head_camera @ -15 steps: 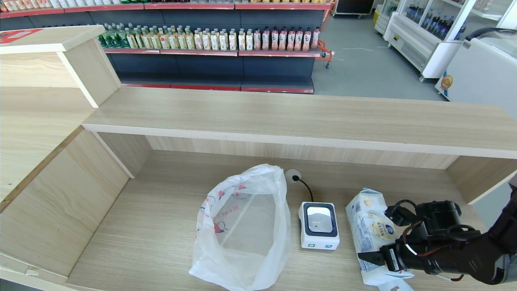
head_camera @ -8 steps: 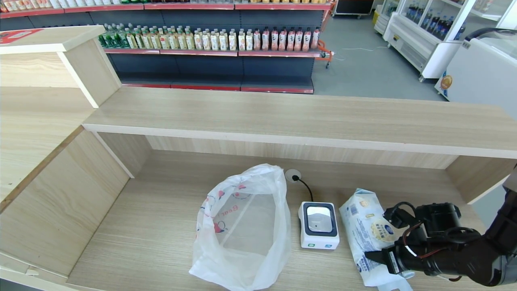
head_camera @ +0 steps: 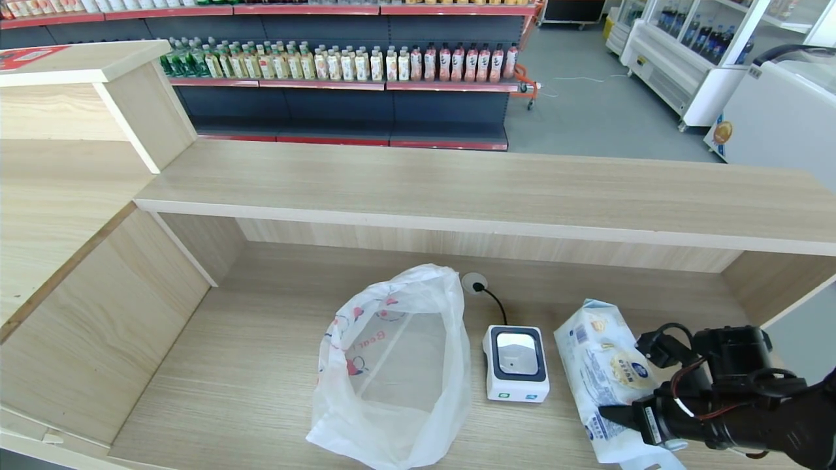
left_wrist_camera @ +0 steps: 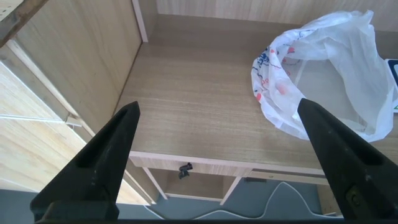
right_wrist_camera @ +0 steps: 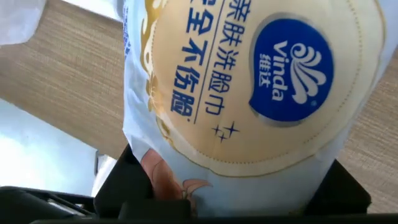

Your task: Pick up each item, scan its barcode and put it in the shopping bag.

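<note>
A white and blue tissue pack [head_camera: 604, 365] lies slanted on the wooden counter just right of the barcode scanner [head_camera: 515, 363]. My right gripper [head_camera: 627, 418] is shut on the pack's near end; the pack's round label [right_wrist_camera: 249, 93] sits close between the dark fingers. The white plastic shopping bag [head_camera: 392, 372] stands open left of the scanner. My left gripper [left_wrist_camera: 217, 106] hangs open, holding nothing, above the counter's near left edge, with the shopping bag [left_wrist_camera: 323, 74] off to one side of it.
A black cable runs from the scanner to a round grommet [head_camera: 473, 282] at the back. A raised counter ledge [head_camera: 457, 189] overhangs the back, and wooden side walls [head_camera: 98, 326] close in both ends. Bare counter lies left of the bag.
My right gripper has closed on the tissue pack. The bag and scanner have not moved.
</note>
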{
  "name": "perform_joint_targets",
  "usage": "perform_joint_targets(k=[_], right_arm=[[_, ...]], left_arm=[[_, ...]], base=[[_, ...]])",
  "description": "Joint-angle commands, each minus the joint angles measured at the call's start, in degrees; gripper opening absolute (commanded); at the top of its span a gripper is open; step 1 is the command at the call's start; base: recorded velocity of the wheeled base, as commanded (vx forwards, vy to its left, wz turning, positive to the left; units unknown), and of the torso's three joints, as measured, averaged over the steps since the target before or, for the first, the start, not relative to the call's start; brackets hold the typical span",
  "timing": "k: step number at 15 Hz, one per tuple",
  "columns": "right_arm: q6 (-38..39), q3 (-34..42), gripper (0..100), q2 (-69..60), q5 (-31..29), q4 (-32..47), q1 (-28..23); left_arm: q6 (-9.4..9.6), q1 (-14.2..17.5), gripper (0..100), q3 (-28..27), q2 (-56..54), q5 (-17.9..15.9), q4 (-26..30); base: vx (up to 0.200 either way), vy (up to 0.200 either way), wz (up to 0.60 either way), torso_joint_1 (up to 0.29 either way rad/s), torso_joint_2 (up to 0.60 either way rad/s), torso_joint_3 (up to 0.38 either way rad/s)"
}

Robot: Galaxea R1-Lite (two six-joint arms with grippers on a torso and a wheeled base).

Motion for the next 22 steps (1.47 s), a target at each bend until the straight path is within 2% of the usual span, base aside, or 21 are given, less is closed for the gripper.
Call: perform_joint_targets(k=[1, 5, 6, 7, 9, 11, 12, 13, 16, 18, 19, 22], right_arm=[[1.0, 1.3, 0, -15.3, 2.3, 9.1, -0.1], [1.0, -3.3, 0, -36.4, 8.4, 30.2, 0.8], [1.0, -7.5, 0, -45.9, 13.9, 41.6, 2.6], [1.0, -9.6, 0, -49.7, 16.3, 46.6, 3.6], [1.0, -14.3, 0, -57.0, 26.1, 54.8, 6.8], [1.0, -16.3, 0, -57.0, 30.4, 54.7, 8.6], [0.7, -18.2, 0, -55.5, 34.9, 54.1, 10.1], [0.5, -18.6, 0, -54.7, 36.1, 53.3, 10.7], [-1.4, -18.5, 0, -50.0, 36.9, 46.1, 15.1], [-4.9, -18.3, 0, -48.8, 37.1, 45.9, 17.2], [-6.4, -17.9, 0, -48.3, 37.1, 45.9, 20.1], [-6.5, -18.4, 0, -47.4, 37.1, 45.8, 26.0]], left_arm=[[-0.02, -0.1, 100, 0.0, 0.0, 0.0, 0.0], [-0.02, 0.0, 100, 0.0, 0.0, 0.0, 0.0], [-0.02, 0.0, 100, 0.0, 0.0, 0.0, 0.0], [-0.02, 0.0, 100, 0.0, 0.0, 0.0, 0.0], [-0.02, 0.0, 100, 0.0, 0.0, 0.0, 0.0], [-0.02, 0.0, 100, -0.1, 0.0, 0.0, 0.0], [-0.02, 0.0, 100, 0.0, 0.0, 0.0, 0.0], [-0.02, -0.1, 100, 0.0, 0.0, 0.0, 0.0], [-0.02, 0.0, 100, 0.0, 0.0, 0.0, 0.0], [-0.02, 0.0, 100, 0.0, 0.0, 0.0, 0.0], [-0.02, 0.0, 100, 0.0, 0.0, 0.0, 0.0], [-0.02, 0.0, 100, 0.0, 0.0, 0.0, 0.0]], base=[[0.000, 0.000, 0.00, 0.000, 0.00, 0.000], [0.000, 0.000, 0.00, 0.000, 0.00, 0.000], [0.000, 0.000, 0.00, 0.000, 0.00, 0.000], [0.000, 0.000, 0.00, 0.000, 0.00, 0.000], [0.000, 0.000, 0.00, 0.000, 0.00, 0.000], [0.000, 0.000, 0.00, 0.000, 0.00, 0.000], [0.000, 0.000, 0.00, 0.000, 0.00, 0.000], [0.000, 0.000, 0.00, 0.000, 0.00, 0.000], [0.000, 0.000, 0.00, 0.000, 0.00, 0.000], [0.000, 0.000, 0.00, 0.000, 0.00, 0.000], [0.000, 0.000, 0.00, 0.000, 0.00, 0.000], [0.000, 0.000, 0.00, 0.000, 0.00, 0.000]])
